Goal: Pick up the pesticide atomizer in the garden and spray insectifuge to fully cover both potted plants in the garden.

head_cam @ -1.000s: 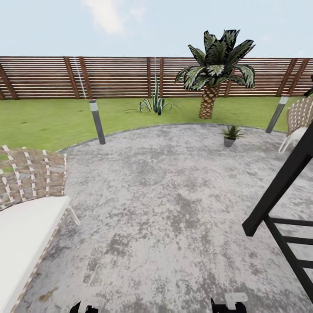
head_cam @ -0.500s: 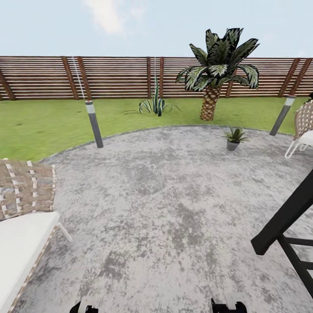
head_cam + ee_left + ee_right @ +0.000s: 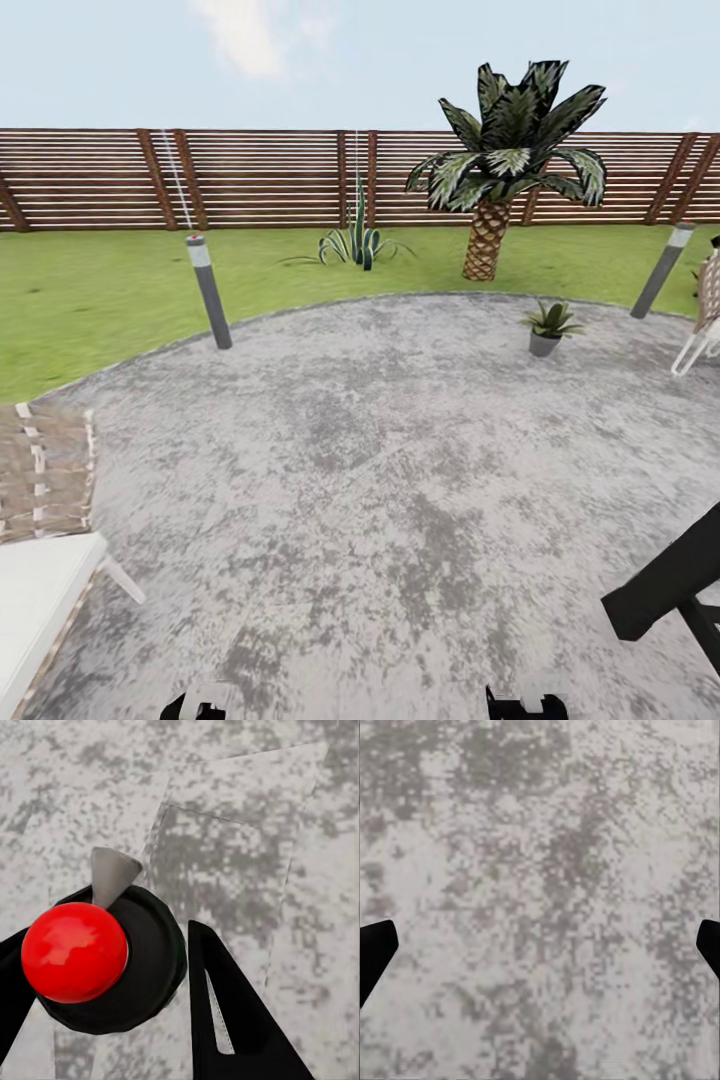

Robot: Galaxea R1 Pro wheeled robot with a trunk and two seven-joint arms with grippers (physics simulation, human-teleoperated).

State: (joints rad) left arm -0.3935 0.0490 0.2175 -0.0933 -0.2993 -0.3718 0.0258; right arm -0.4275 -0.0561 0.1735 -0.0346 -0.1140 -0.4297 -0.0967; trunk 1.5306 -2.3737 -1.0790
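One potted plant (image 3: 548, 322), a small green rosette in a grey pot, stands on the far right part of the stone patio (image 3: 380, 450). The other potted plant is out of view, and no mist shows. In the left wrist view my left gripper (image 3: 105, 941) holds the pesticide atomizer above the patio, its dark fingers (image 3: 225, 1020) on either side of a black round disc (image 3: 154, 967) with a red knob (image 3: 73, 951). Over bare mottled stone my right gripper (image 3: 544, 937) is open, holding nothing.
A wicker chair (image 3: 45, 480) with a white cushion (image 3: 35, 600) stands at the near left, and a black frame (image 3: 670, 590) at the near right. Two grey bollard lamps (image 3: 209, 290) (image 3: 662, 268), a palm (image 3: 495, 170), an agave (image 3: 355, 243) and the slatted fence (image 3: 260, 178) ring the lawn.
The whole picture has shifted, so the camera moved forward over the patio. The chair and the black frame have slid toward the picture's edges. Both grippers keep their pose.
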